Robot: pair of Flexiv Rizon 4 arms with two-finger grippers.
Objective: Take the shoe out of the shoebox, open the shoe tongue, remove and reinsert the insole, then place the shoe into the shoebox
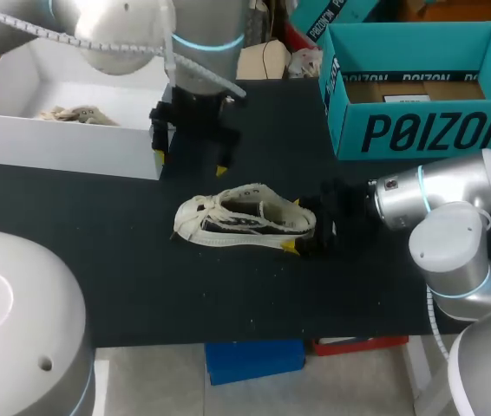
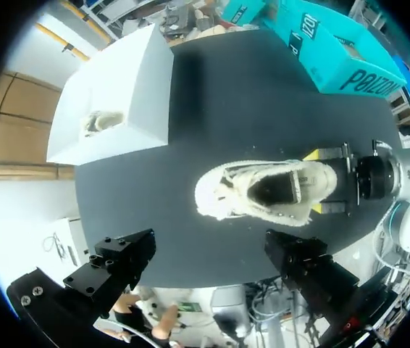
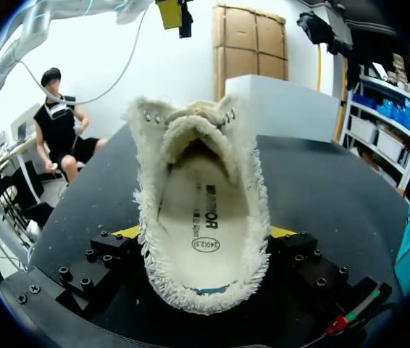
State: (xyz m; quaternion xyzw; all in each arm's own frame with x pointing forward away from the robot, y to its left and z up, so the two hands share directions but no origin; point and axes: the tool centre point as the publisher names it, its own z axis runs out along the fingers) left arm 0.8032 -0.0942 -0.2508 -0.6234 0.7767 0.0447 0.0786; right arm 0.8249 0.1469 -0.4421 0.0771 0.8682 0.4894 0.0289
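The shoe (image 1: 245, 221) stands upright mid-table (image 1: 141, 260), toe toward the white box (image 1: 63, 143). The right gripper (image 1: 302, 227) is clamped on its heel from both sides. The left gripper (image 1: 191, 163) hangs above with fingers spread wide, holding nothing. The insole (image 3: 201, 225) sits inside the shoe, under the tongue (image 3: 190, 127). The hold looks thin: only the soft, fleecy heel is pinched. A hard tug on tongue or insole could pull the shoe free or twist it. Loose laces could also snag a descending finger.
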